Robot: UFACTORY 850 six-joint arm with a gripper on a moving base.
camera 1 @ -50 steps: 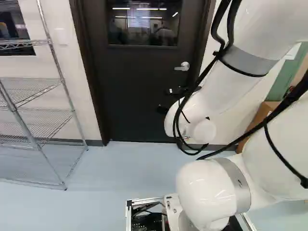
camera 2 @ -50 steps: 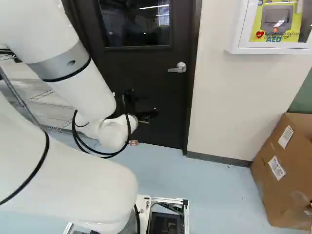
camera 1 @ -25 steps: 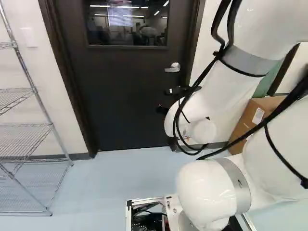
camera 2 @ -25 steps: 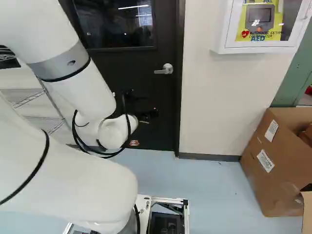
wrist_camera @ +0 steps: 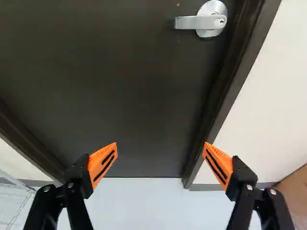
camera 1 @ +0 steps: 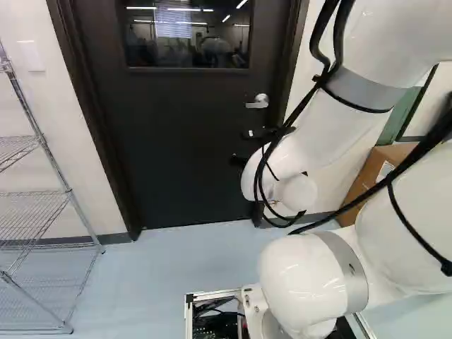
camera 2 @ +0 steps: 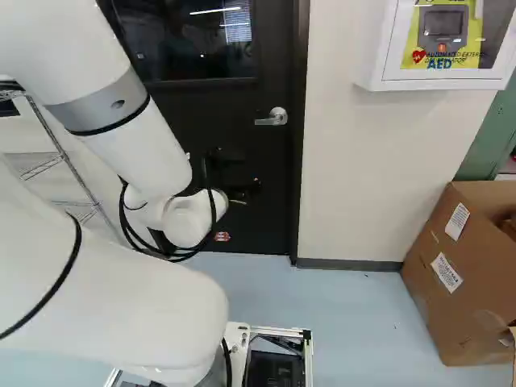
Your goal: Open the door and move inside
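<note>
Base (camera 2: 309, 359) position has changed since the earlier frame; my arm (camera 2: 133, 133) retains its pose on it. Closed door (camera 1: 183, 141) stands ahead, between wire shelving (camera 1: 32, 206) and a cardboard box (camera 2: 435, 310). Lever handle (wrist_camera: 187, 22) sits ahead of my hand (camera 1: 240, 147), which is open, fingers wide apart.

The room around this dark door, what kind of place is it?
Probably an office or lab building: the dark door has a window and lever handle, a defibrillator cabinet hangs beside it, and wire shelving stands nearby.
</note>
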